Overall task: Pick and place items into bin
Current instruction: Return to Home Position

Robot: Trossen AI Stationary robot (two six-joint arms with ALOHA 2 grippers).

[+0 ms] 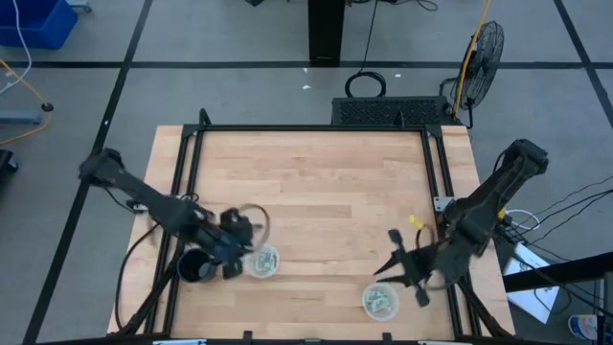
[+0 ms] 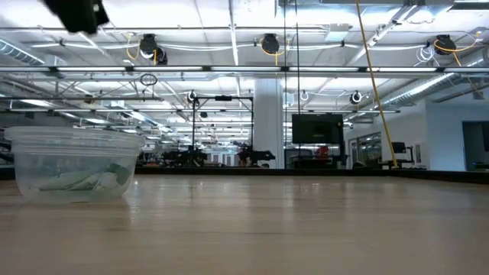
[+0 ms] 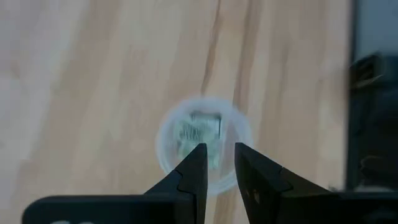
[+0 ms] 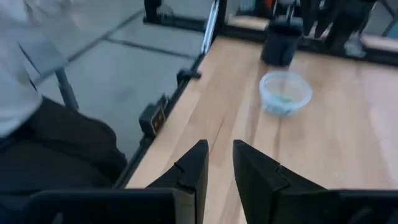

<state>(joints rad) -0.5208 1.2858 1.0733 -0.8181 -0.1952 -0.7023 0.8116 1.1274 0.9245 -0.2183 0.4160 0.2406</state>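
The pale green-and-white packets lie inside two clear round cups. One cup [image 1: 261, 261] stands near the table's near-left part; it also shows in the left wrist view [image 3: 202, 140] and the low view [image 2: 72, 164]. The other cup [image 1: 380, 302] stands by the near edge on the right. My left gripper [image 1: 235, 251] hovers above the left cup, pointing down [image 3: 219, 158], partly open, with nothing between its fingers. My right gripper [image 1: 397, 264] hangs above the table just beyond the right cup, pointing toward the table's left [image 4: 217, 155], partly open and holding nothing.
A black mug [image 1: 196, 268] stands just left of the left cup, also in the right wrist view [image 4: 280, 42]. A black frame [image 1: 311, 129] runs round the table. A person in a light top and dark trousers [image 4: 37, 124] is beside the near edge.
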